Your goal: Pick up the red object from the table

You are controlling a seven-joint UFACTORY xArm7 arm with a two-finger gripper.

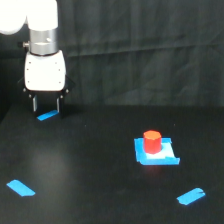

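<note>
The red object (152, 140) is a short red-orange cylinder standing upright on a blue square patch (156, 153) at the exterior view's right of the black table (90, 170). My gripper (46, 105) hangs from the white arm at the upper left of the exterior view, far from the red object. Its two thin fingers (34, 104) point down and stand apart, open, with nothing between them. A blue tape strip (47, 116) lies just below the fingertips.
Two more blue tape strips lie on the table, one at the front left (21, 188) and one at the front right (190, 196). A dark curtain (140, 50) closes off the back.
</note>
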